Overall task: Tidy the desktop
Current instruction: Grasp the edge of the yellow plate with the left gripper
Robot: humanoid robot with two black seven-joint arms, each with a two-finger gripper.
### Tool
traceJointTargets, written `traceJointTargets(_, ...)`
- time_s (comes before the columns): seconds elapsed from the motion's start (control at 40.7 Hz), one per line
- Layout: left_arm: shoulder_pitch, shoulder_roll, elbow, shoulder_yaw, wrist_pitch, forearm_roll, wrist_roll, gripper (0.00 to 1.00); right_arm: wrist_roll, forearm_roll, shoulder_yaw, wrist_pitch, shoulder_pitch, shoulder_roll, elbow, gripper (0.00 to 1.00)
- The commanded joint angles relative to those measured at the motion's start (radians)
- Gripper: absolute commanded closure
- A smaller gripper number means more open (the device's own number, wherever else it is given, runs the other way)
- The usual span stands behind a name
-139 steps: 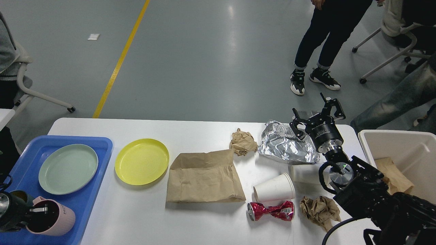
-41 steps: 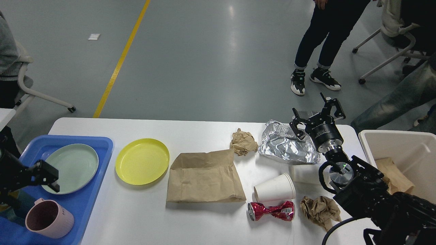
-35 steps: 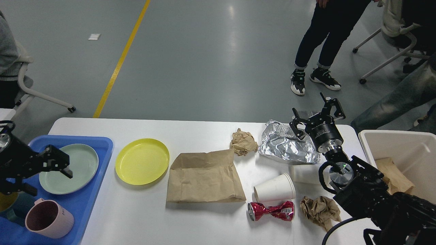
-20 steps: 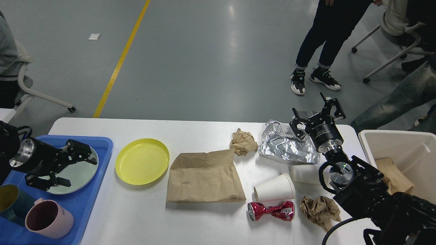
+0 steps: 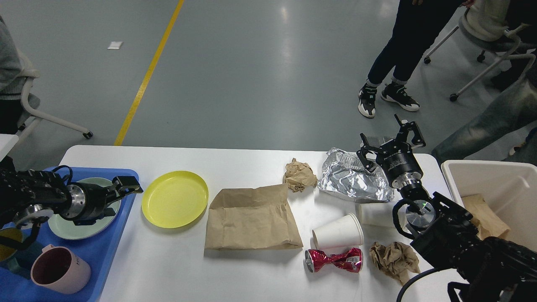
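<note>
Desktop [image 5: 176, 268]: white, spans the view; tray at its left end, bin off its right end.
Left gripper [image 5: 121, 191]: over the blue tray [image 5: 107, 251], just left of the yellow plate [image 5: 175, 199]; finger spread cannot be told, nothing visibly held.
Right gripper [image 5: 390, 140]: above the foil [image 5: 350, 180], far right of the plate; fingers spread wide, empty.
Paper bag [image 5: 251, 218]: flat, right of the plate.

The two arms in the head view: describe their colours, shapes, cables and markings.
Both arms are black with silver metal rings at the wrists. The right gripper sits on a round black cylinder with faint white lettering; a small green light glows and a black cable loops below it. The left gripper has slim black jaws, with black cables along the forearm.
</note>
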Motion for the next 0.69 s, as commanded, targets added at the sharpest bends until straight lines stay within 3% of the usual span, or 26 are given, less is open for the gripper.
traceJointTargets(0.0, 0.041, -0.022, -0.009, -0.064, 0.056, -0.013, 0.001, 0.02, 0.0, 0.0, 0.0, 0.0, -0.001, 0.0, 0.0, 0.0)
traceJointTargets(0.148, 0.073, -0.035, -0.009, -0.085, 0.104, -0.013, 0.001, 0.02, 0.0, 0.0, 0.0, 0.0, 0.001, 0.0, 0.0, 0.0)
traceJointTargets(0.664, 0.139, -0.082, 0.002, -0.086, 0.11, -0.011, 0.015, 0.02, 0.0, 0.0, 0.0, 0.002, 0.001, 0.0, 0.0, 0.0)
